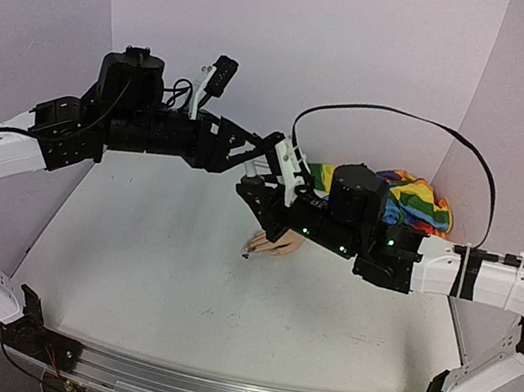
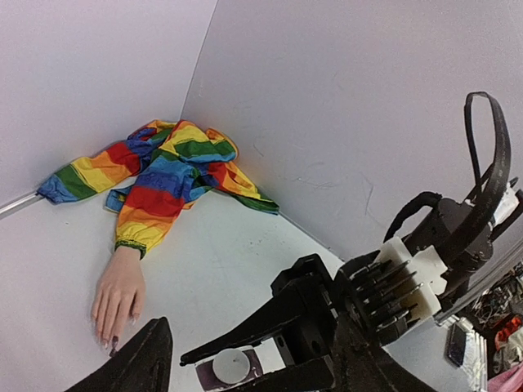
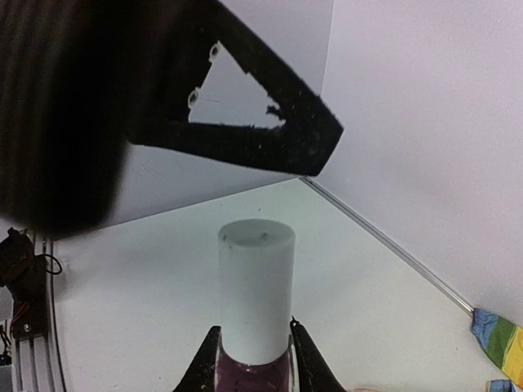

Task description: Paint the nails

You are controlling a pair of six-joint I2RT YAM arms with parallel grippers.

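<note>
The pale mannequin hand (image 1: 273,247) lies palm down on the table, its rainbow sleeve (image 1: 413,202) trailing to the back right corner. In the left wrist view the hand (image 2: 118,298) points toward the camera, and its nails (image 2: 110,336) are tiny, one dark. My right gripper (image 3: 255,359) is shut on the purple glass body of the polish bottle (image 3: 255,380), whose white cap (image 3: 257,286) stands upright. It hovers just behind the hand (image 1: 266,202). My left gripper (image 1: 283,164) is open close above the cap. One of its fingers (image 2: 139,363) shows beside the bottle (image 2: 231,365).
White walls close in at the back and both sides, meeting in a corner behind the sleeve (image 2: 163,175). A black cable (image 1: 397,118) arcs over the right arm. The two arms crowd together above the table's middle.
</note>
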